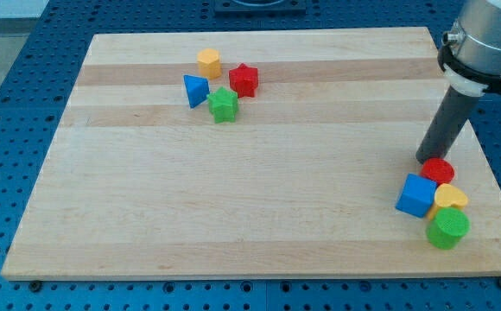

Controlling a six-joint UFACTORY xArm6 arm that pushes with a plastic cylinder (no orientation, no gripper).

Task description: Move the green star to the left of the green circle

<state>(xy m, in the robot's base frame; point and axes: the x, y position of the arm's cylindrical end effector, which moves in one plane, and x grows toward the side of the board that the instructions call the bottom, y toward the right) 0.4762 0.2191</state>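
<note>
The green star lies near the view's top, left of centre, touching a blue triangle and close to a red star and a yellow hexagon. The green circle lies at the view's bottom right, beside a yellow heart, a blue cube and a red circle. My tip rests on the board just above and left of the red circle, far to the right of the green star.
The wooden board lies on a blue perforated table. The arm's grey body hangs over the board's top right corner.
</note>
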